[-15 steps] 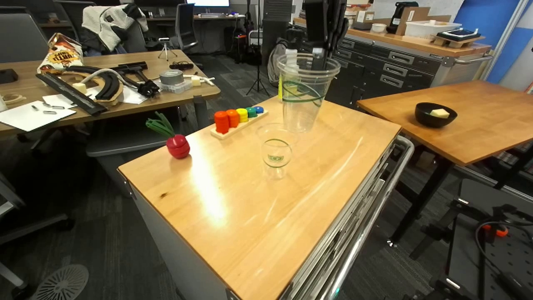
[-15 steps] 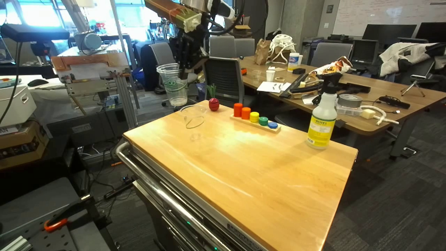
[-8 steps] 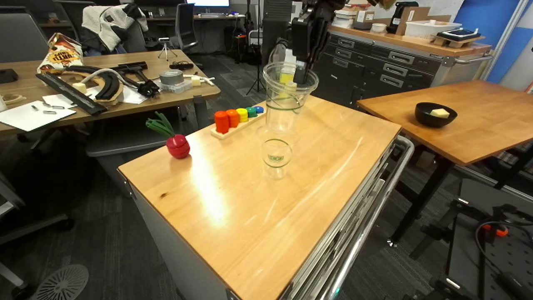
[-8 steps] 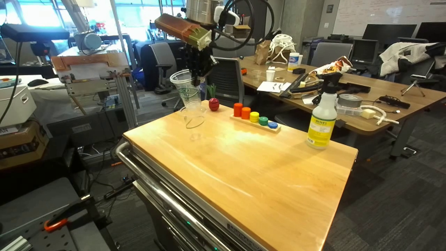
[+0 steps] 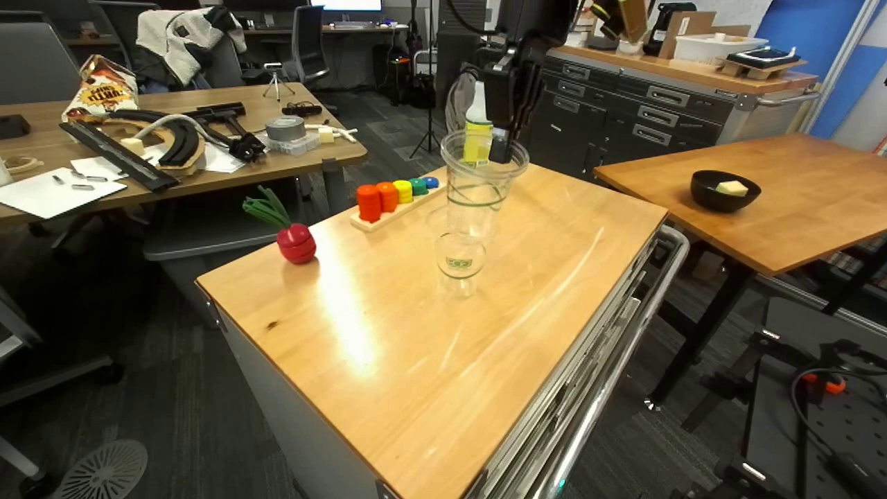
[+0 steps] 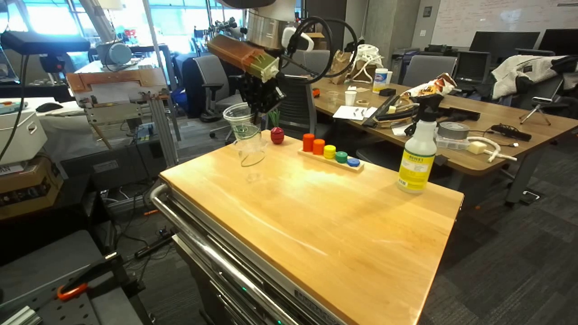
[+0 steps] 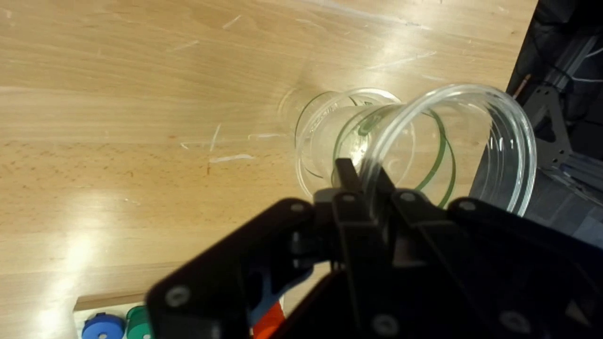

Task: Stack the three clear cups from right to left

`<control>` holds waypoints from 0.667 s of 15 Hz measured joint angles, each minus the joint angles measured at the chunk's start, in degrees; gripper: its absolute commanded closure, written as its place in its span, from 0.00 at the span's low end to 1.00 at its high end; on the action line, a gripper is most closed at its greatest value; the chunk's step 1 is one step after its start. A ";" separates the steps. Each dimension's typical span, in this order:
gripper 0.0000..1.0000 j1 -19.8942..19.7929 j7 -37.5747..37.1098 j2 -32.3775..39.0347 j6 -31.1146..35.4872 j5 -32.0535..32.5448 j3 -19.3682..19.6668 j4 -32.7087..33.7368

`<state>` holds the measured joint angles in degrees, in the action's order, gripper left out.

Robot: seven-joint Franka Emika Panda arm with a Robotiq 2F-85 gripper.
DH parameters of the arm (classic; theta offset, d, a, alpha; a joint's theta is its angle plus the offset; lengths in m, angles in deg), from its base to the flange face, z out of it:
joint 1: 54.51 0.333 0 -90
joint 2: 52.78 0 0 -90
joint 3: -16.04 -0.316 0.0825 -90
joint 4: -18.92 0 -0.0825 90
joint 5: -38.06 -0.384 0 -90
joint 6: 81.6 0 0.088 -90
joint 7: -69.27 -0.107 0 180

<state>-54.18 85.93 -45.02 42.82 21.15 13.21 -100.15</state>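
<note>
Fingers (image 7: pixel 347 178) tight on nested clr cups (image 7: pixel 424 141) nr rim, 3rd cup (image 5: pixel 459 262) beneath.

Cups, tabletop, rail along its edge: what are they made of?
Cups: probably thin plastic, glossy; see-through walls, bright highlights on the rims.
Tabletop: looks like wood, perhaps varnished; grain and glare show.
Rail: likely polished metal; silvery, with sharp reflections.

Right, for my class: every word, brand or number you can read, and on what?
"MEYER'S": spray bottle
"ECO", probably, blurred: standing clear cup
"AN", cut off: pale box
Too small or blurred: snack bag, white-and-blue canister, cart's black plate, whiteboard writing.
No readable numbers.
</note>
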 measured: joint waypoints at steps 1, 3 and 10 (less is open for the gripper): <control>0.98 -0.04 0.16 0.73 0.08 0.01 0.00 0.14; 0.98 -0.10 0.45 2.64 1.17 0.03 0.00 0.56; 0.34 -0.39 0.51 9.89 6.74 4.41 0.05 2.44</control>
<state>-54.58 86.45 -35.13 49.56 25.57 13.26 -97.71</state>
